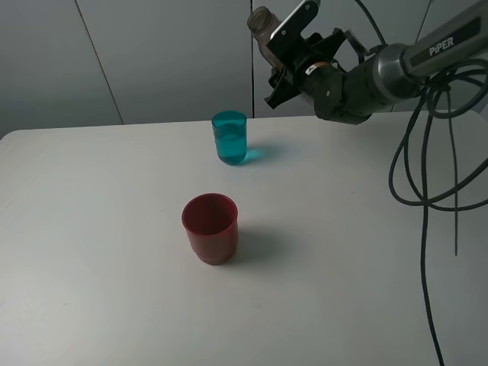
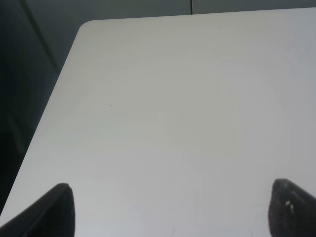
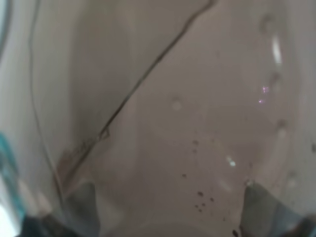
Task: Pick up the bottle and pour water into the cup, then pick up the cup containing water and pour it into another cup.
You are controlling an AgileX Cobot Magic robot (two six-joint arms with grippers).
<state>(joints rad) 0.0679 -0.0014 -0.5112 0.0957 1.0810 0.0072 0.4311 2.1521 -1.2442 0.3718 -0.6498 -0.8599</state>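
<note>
High at the back, my right gripper (image 1: 290,52) is shut on the smoky grey-brown bottle (image 1: 263,23), which is tilted with its open neck pointing up and left. The bottle is held in the air, above and to the right of the teal cup (image 1: 229,137). That cup stands upright on the table with water in it. The squat red cup (image 1: 210,228) stands nearer the front, apart from both. In the right wrist view the bottle (image 3: 173,108) fills the frame between the dark fingers (image 3: 81,200). My left gripper (image 2: 170,212) is open over bare table with nothing in it.
The white table (image 1: 91,229) has a rounded far-left corner (image 2: 91,24) with a dark drop beyond it. Black cables (image 1: 424,191) hang from the right arm along the table's right side. A grey wall stands behind the table.
</note>
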